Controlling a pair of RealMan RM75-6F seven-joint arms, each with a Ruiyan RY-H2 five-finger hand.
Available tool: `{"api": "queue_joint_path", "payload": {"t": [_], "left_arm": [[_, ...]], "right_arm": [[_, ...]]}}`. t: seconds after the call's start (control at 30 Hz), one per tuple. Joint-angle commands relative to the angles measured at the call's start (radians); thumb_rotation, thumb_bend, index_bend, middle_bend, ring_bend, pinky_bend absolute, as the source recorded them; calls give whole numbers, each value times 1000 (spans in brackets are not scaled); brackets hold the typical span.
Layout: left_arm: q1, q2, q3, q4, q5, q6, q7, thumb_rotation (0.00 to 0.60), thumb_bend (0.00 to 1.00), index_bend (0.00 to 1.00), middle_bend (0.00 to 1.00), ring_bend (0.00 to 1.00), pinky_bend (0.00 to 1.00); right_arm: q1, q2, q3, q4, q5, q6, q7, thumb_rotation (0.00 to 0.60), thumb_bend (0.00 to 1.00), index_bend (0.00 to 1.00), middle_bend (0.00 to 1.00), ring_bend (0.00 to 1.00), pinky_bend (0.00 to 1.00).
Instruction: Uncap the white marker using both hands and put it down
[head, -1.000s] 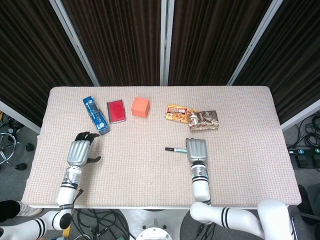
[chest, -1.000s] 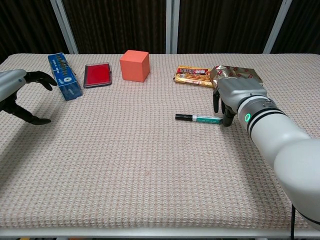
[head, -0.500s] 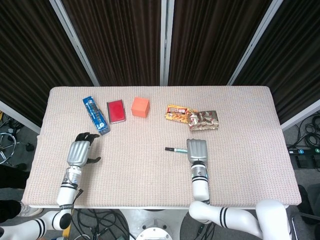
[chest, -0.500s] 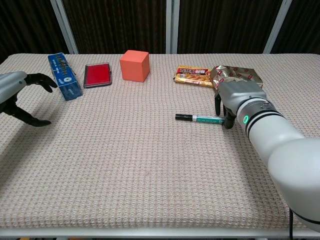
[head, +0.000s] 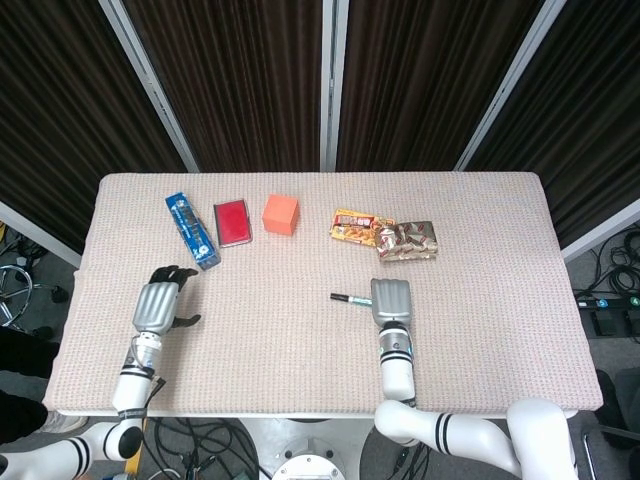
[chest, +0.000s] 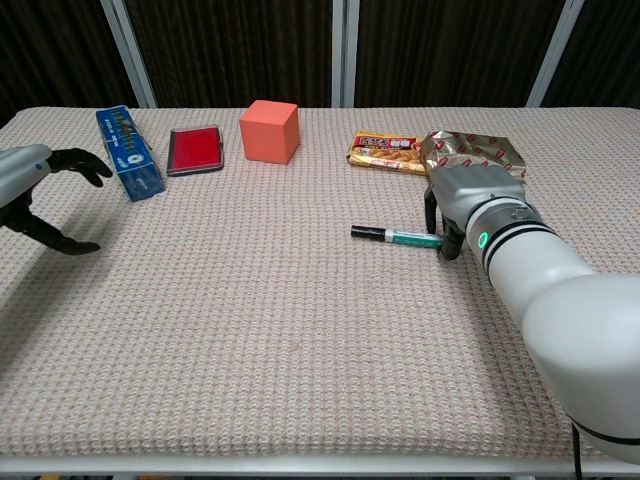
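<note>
Black fingertips of the right hand (chest: 470, 205) straddle the white marker (chest: 395, 237), seen only from the chest; grip unclear. Left hand (head: 160, 302) spread, holding nothing.

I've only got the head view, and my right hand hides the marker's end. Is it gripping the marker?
Observer: In the chest view the right hand has dark fingers reaching down on both sides of the marker. I cannot tell if they are clamped on it.
Operator: Is the marker lifted?
Observer: No, it lies flat on the table, with its black cap pointing away from the right hand.
Operator: And the left hand?
Observer: The left hand holds nothing, with thumb and fingers spread apart, far from the marker.
</note>
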Motion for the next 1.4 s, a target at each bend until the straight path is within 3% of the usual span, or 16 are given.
{"api": "queue_joint_path", "payload": {"t": [0.03, 0.37, 0.57, 0.87, 1.13, 1.4], "left_arm": [[0, -1, 0, 1, -2, -2, 0, 600, 119, 231, 245, 135, 145], [-2, -1, -6, -9, -16, -8, 10, 600, 119, 231, 245, 135, 145], [-18, 3, -22, -20, -22, -24, 8, 600, 119, 231, 245, 135, 152], [-128, -18, -108, 3, -30, -55, 72, 600, 122, 246, 269, 155, 224], [-259, -78, -173, 51, -42, -88, 165, 600, 127, 300, 326, 239, 315], [-330, -115, -225, 74, -19, -53, 104, 600, 167, 386, 402, 314, 378]], "right_arm": [[1, 0, 1, 1, 6, -2, -7, 600, 225, 518, 520, 734, 899], [1, 4, 3, -6, -4, 4, -1, 600, 267, 583, 575, 737, 899], [-8, 43, 2, -88, -71, 69, 10, 600, 283, 613, 599, 737, 899], [53, 125, 68, -160, -106, 113, -88, 600, 284, 617, 602, 737, 899], [174, 121, 144, -92, -80, 53, -154, 600, 285, 617, 603, 737, 899], [266, 75, 160, -3, -48, -13, -164, 600, 284, 619, 605, 737, 899]]}}
